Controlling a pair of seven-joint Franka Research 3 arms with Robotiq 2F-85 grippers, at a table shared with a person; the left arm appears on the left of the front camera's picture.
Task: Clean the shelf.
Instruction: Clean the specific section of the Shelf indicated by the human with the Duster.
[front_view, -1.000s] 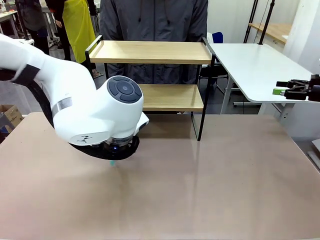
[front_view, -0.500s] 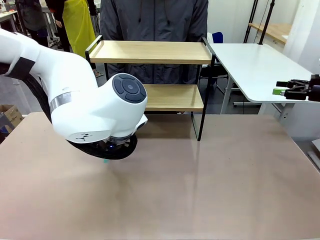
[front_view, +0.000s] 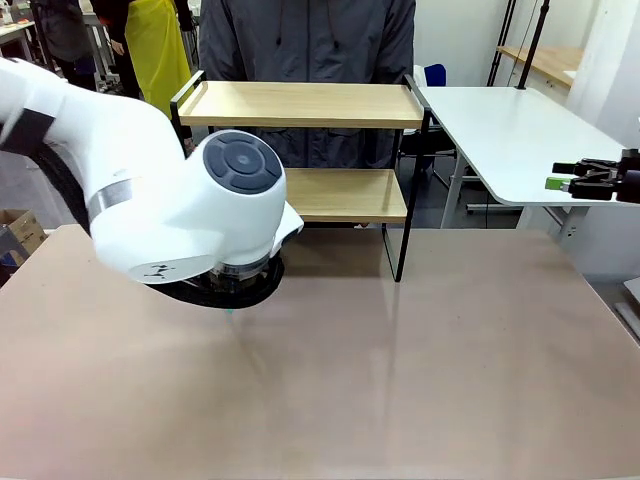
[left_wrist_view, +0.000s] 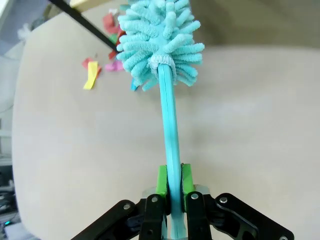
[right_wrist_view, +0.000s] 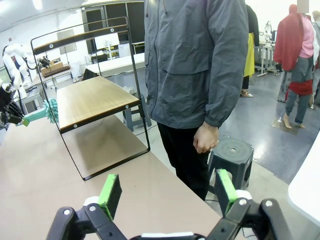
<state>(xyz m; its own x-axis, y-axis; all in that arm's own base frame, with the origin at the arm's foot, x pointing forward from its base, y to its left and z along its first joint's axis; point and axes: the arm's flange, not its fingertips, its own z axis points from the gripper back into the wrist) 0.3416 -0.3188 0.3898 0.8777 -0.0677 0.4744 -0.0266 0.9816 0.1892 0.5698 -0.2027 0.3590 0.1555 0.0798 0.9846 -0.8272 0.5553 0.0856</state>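
At the left of the front view the left arm (front_view: 170, 215) is seen bent low over the left half of the tabletop (front_view: 420, 380), nearer the far edge than the near one. In the left wrist view the left gripper (left_wrist_view: 171, 176) is found clamped on the slim turquoise handle (left_wrist_view: 170, 130) of a microfibre duster (left_wrist_view: 159, 40), with the green pads (left_wrist_view: 161, 179) pressed against either side of it. The fluffy head is pointed away from the gripper, above the tabletop. Just beyond it, small paper scraps (left_wrist_view: 92, 74) in yellow, red and pink are scattered beside a thin black bar (left_wrist_view: 82, 19). Whether the head touches the scraps cannot be told.

The shelf (front_view: 300, 104) is stood at the middle of the tabletop's far edge, its two light wooden boards carried in a thin black frame. A person (front_view: 305, 40) in a grey jacket is placed directly behind it. In the right wrist view the person's hand (right_wrist_view: 203, 138) is held loosely curled at the side, and a dark stool (right_wrist_view: 231, 152) is seen just beside the legs.

At the right edge of the front view the right gripper (front_view: 565, 178) is held beyond the tabletop's right edge, in front of a white table (front_view: 510, 130). Its jaws are spread wide apart, as is shown in the right wrist view.
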